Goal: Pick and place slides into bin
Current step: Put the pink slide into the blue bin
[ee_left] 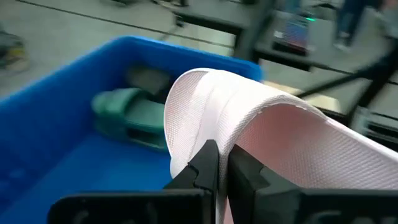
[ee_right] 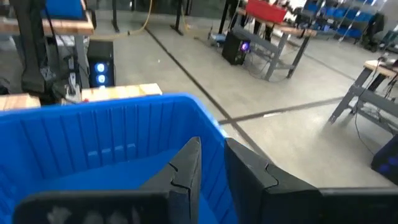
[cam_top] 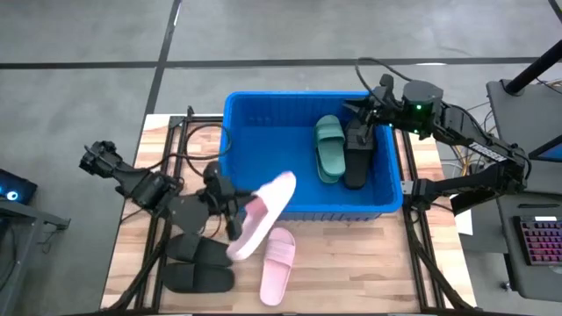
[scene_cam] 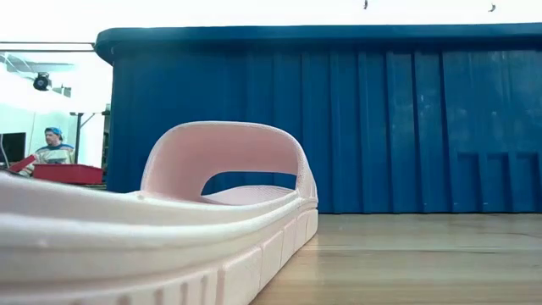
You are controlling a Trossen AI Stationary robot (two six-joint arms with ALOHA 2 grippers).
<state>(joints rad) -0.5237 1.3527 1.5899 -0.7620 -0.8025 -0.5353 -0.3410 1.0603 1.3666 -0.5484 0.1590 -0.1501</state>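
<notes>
Operator: Nearest the low camera, what lies on the tabletop [cam_top: 351, 263]?

Technician: One light pink slide [scene_cam: 169, 229] lies flat on the wood, sole down, strap arched upward. In the high view this same slide [cam_top: 277, 263] sits just in front of the blue bin [cam_top: 255, 114], apart from its wall. Behind it in the low view, the bin's front wall [scene_cam: 381, 127] fills the background. A person [scene_cam: 52, 151] shows far off in the room.

Operator: State of the left gripper?

Technician: The left gripper [cam_top: 230, 209] is clenched on the second light pink slide [cam_top: 263, 213]. The slide is lifted clear of the tabletop and tilted, its far end overlapping the bin's front rim. In the left wrist view the fingers [ee_left: 205, 165] pinch the edge of the slide [ee_left: 261, 137], with the bin interior beyond it.

Operator: Right gripper?

Technician: The right gripper [cam_top: 362, 116] is above the bin's right rear part. In the right wrist view its fingers [ee_right: 186, 165] stand slightly apart with nothing visibly held between them, and the bin wall [ee_right: 112, 137] lies beyond.

Operator: Contents of the bin?

Technician: The dark green pair [cam_top: 330, 149] lies stacked on the bin floor, right of centre. A black slide [cam_top: 356, 158] lies just beside it, against the right wall.

Operator: Remaining items outside?

Technician: A black pair [cam_top: 198, 263] rests on the tabletop at front left, beside the flat pink slide.
</notes>
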